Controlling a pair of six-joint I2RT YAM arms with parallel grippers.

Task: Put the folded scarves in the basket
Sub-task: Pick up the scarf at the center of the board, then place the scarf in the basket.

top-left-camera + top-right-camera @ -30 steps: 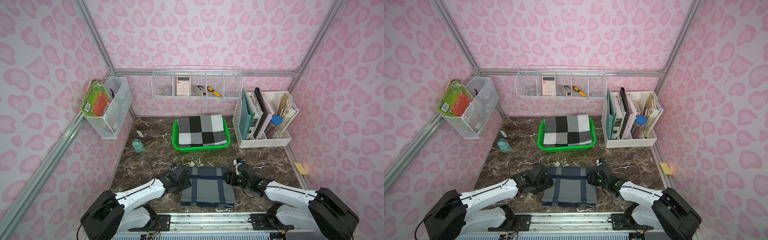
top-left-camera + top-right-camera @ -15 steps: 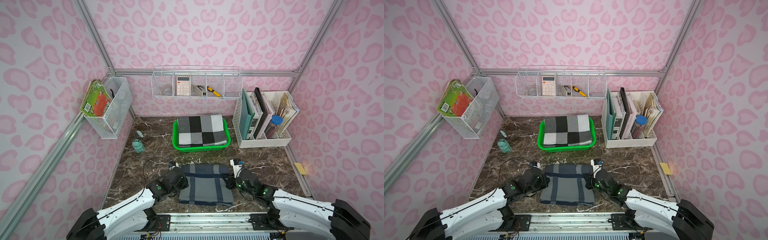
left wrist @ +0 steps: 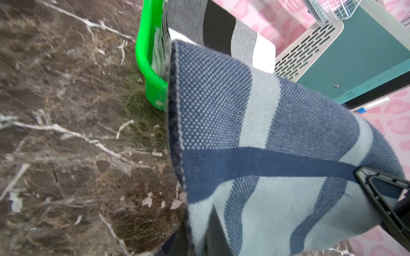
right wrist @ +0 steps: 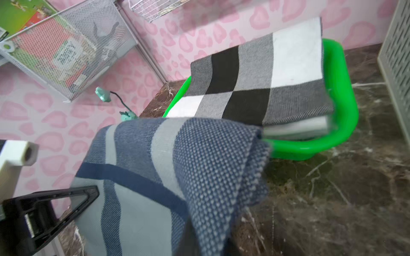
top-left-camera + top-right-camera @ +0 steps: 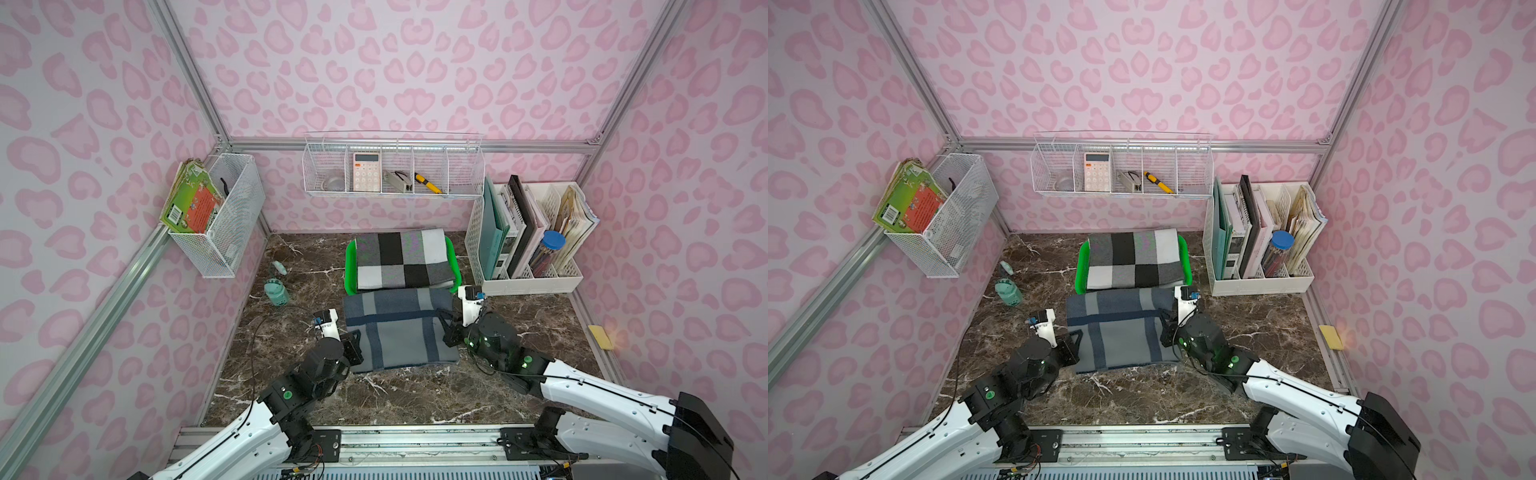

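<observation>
The folded scarf (image 5: 399,328) (image 5: 1121,328), blue-grey with dark blue stripes, hangs raised off the marble table between my two grippers. My left gripper (image 5: 353,345) (image 5: 1073,345) (image 3: 199,230) is shut on its left edge. My right gripper (image 5: 446,328) (image 5: 1165,328) (image 4: 208,235) is shut on its right edge. The scarf's (image 3: 266,133) (image 4: 177,166) far edge reaches the near rim of the green basket (image 5: 350,266) (image 5: 1081,266) (image 3: 148,66) (image 4: 341,99). A folded black, white and grey checked cloth (image 5: 403,259) (image 4: 255,88) fills the basket.
A white file organizer (image 5: 528,282) with folders stands right of the basket. White wire baskets hang on the back wall (image 5: 390,170) and left wall (image 5: 224,224). A mint-green small object (image 5: 276,293) sits on the table at left, a yellow sponge (image 5: 600,336) at right.
Both grippers have shut on the scarf's side edges, lifted it and carried it away from the front edge toward the basket.
</observation>
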